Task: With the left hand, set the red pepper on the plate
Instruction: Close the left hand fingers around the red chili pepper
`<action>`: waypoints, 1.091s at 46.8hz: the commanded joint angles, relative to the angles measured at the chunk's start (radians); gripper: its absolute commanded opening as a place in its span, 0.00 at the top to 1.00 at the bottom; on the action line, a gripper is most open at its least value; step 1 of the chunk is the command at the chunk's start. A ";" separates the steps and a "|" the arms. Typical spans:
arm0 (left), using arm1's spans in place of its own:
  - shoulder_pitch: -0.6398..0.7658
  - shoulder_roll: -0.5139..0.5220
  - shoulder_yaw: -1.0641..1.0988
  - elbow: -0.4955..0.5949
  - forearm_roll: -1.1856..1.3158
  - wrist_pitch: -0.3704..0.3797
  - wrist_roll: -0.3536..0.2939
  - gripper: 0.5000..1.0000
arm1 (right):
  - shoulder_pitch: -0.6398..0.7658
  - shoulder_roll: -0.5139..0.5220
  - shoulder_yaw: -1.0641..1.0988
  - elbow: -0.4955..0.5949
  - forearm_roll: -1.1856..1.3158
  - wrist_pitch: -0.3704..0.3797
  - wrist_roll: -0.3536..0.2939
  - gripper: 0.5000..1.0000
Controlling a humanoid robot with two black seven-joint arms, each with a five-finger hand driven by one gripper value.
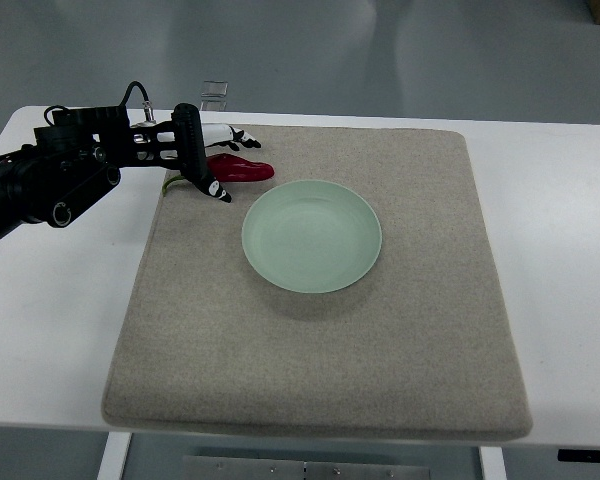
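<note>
Top view: a steep look down on a white table [560,250] that carried a beige felt mat [380,350] over most of its middle.
Left arm: black, it entered from the picture's left edge and reached across the table's far-left part toward the mat's far-left corner.
Left hand [195,150]: black with white segments, it sat over that corner of the mat, its fingers [202,165] extended and fanned, some pointing down toward the near side, others stretching right along the far edge of the mat.
Left hand state: the fingers stood spread around the pepper's stem end; whether they actually pressed on the pepper could not be told, and no closed grasp was visible.
Red pepper [242,170]: it lay flat on the mat near the far-left corner, its long body pointing right, its left end tucked under the hand's fingers, with a thin green stem showing just left of the fingers.
Plate [312,236]: pale green and round, it sat on the mat a little left of centre, holding nothing.
Pepper and plate: the pepper lay just beyond the plate's far-left rim, near it but apart.
Clear object [214,96]: a small transparent piece showed just past the table's far edge, behind the hand.
</note>
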 commanded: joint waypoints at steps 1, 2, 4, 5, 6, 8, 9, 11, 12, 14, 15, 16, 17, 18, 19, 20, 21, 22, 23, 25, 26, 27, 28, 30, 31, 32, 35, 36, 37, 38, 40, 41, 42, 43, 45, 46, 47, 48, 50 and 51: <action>0.000 0.000 0.000 0.000 0.000 0.001 0.000 0.38 | 0.000 0.000 0.000 0.000 0.000 -0.001 0.000 0.14; 0.000 0.000 0.000 0.000 0.000 0.001 0.000 0.40 | 0.000 0.000 0.000 0.000 0.000 -0.001 0.001 0.14; 0.001 0.000 0.000 0.000 0.000 0.001 0.000 0.40 | 0.000 0.000 0.000 0.000 0.000 -0.001 0.000 0.14; 0.001 0.000 0.000 0.000 0.000 0.001 0.000 0.40 | 0.000 0.000 0.000 0.000 0.000 -0.001 0.000 0.14; 0.001 0.000 0.000 0.000 0.000 0.001 0.000 0.41 | 0.000 0.000 0.000 0.000 0.000 -0.001 0.000 0.14; 0.001 0.000 0.000 0.000 0.000 0.001 0.000 0.44 | 0.000 0.000 0.000 0.000 0.000 -0.001 0.000 0.14; 0.000 0.000 0.000 0.000 0.000 0.001 0.000 0.45 | 0.000 0.000 0.000 0.000 0.000 -0.001 0.001 0.14; 0.000 0.000 0.000 0.000 0.002 0.001 0.002 0.51 | 0.000 0.000 0.000 0.000 0.000 -0.001 0.000 0.14; 0.000 0.000 0.002 0.000 0.002 0.001 0.000 0.53 | 0.000 0.000 0.000 0.000 0.000 0.001 0.000 0.14; 0.000 0.000 0.000 -0.001 0.002 0.001 0.000 0.56 | 0.000 0.000 0.000 0.000 0.000 -0.001 0.001 0.14; 0.000 0.000 0.002 -0.001 0.002 0.001 0.000 0.58 | 0.000 0.000 0.000 0.000 0.000 -0.001 0.000 0.14; 0.000 0.000 0.002 -0.001 0.002 0.001 0.002 0.59 | 0.000 0.000 0.000 0.000 0.000 -0.001 0.000 0.14; -0.002 0.000 0.000 -0.001 0.002 0.001 0.000 0.59 | 0.000 0.000 0.000 0.000 0.000 0.001 0.000 0.14; 0.000 0.000 0.002 -0.001 0.002 0.001 0.002 0.60 | 0.000 0.000 0.000 0.000 0.000 0.001 0.000 0.14; 0.000 0.000 0.002 -0.001 0.002 0.001 0.000 0.62 | 0.000 0.000 0.000 0.000 0.000 -0.001 0.000 0.14; 0.000 0.000 0.000 -0.001 0.002 0.001 0.000 0.65 | 0.000 0.000 0.000 0.000 0.000 -0.001 0.000 0.14; 0.000 0.000 0.002 -0.001 0.002 -0.001 0.000 0.67 | 0.000 0.000 0.000 0.000 0.000 -0.001 0.000 0.14; 0.000 0.000 0.002 -0.001 0.003 -0.001 0.000 0.68 | 0.000 0.000 0.000 0.000 0.000 -0.001 0.000 0.14; 0.000 0.000 0.002 -0.001 0.006 -0.001 0.000 0.68 | 0.000 0.000 0.000 0.000 0.000 0.001 0.000 0.14; 0.000 0.000 0.005 -0.001 0.009 -0.001 0.000 0.74 | 0.000 0.000 0.000 0.000 0.000 0.001 0.000 0.14; 0.000 0.000 0.009 -0.001 0.011 0.001 0.000 0.75 | 0.000 0.000 0.000 0.000 0.000 -0.001 0.000 0.14; 0.000 0.000 0.014 -0.001 0.011 0.001 0.000 0.76 | 0.000 0.000 0.000 0.000 0.000 -0.001 0.000 0.14; -0.002 0.000 0.018 -0.001 0.011 0.001 0.000 0.76 | 0.000 0.000 0.000 0.000 0.000 -0.001 0.000 0.14; -0.002 0.000 0.025 -0.001 0.012 0.001 0.002 0.79 | 0.000 0.000 0.000 0.000 0.000 -0.001 0.000 0.14; -0.002 0.000 0.026 -0.003 0.012 0.001 0.002 0.82 | 0.000 0.000 0.000 0.000 0.000 -0.001 0.000 0.14; -0.002 0.000 0.026 -0.003 0.012 0.001 0.002 0.83 | 0.000 0.000 0.000 0.000 0.000 -0.001 0.000 0.14; 0.000 0.000 0.026 -0.003 0.012 0.001 0.002 0.92 | 0.000 0.000 0.000 0.000 0.000 0.001 0.000 0.14; -0.002 0.000 0.026 -0.003 0.012 -0.001 0.002 0.94 | 0.000 0.000 0.000 0.000 0.000 0.001 0.000 0.14; -0.002 0.000 0.026 -0.003 0.012 0.001 0.002 0.97 | 0.000 0.000 0.000 0.000 0.000 -0.001 0.000 0.14; -0.002 0.000 0.026 -0.003 0.012 0.001 0.002 0.99 | 0.000 0.000 0.000 0.000 0.000 0.001 0.000 0.14; -0.002 0.000 0.026 -0.003 0.012 0.001 0.002 1.00 | 0.000 0.000 0.000 0.000 0.000 0.001 0.000 0.14; -0.002 0.000 0.026 -0.003 0.012 0.001 0.002 1.00 | 0.000 0.000 0.000 0.000 0.000 -0.001 0.000 0.14; -0.002 0.000 0.026 -0.003 0.012 0.001 0.002 1.00 | 0.000 0.000 0.000 0.000 0.000 0.001 0.000 0.14; -0.003 0.000 0.026 -0.003 0.012 0.001 0.002 1.00 | 0.000 0.000 0.000 0.000 0.000 0.001 0.000 0.14; -0.005 0.000 0.026 -0.003 0.012 0.001 0.000 1.00 | 0.000 0.000 0.000 0.000 0.000 0.001 0.000 0.14; -0.006 0.000 0.026 -0.003 0.012 0.001 0.002 1.00 | 0.000 0.000 0.000 0.000 0.000 -0.001 0.000 0.14; -0.006 0.000 0.026 -0.003 0.011 0.001 0.002 1.00 | 0.000 0.000 0.000 0.000 0.000 -0.001 0.000 0.14; -0.008 0.000 0.026 -0.003 0.011 0.001 0.002 1.00 | 0.000 0.000 0.000 0.000 0.000 0.001 0.000 0.14; -0.008 0.002 0.025 -0.003 0.009 0.001 0.002 1.00 | 0.000 0.000 0.000 0.000 0.000 -0.001 0.000 0.14; -0.008 0.002 0.025 -0.003 0.009 0.001 0.002 1.00 | 0.000 0.000 0.000 0.000 0.000 -0.001 0.000 0.14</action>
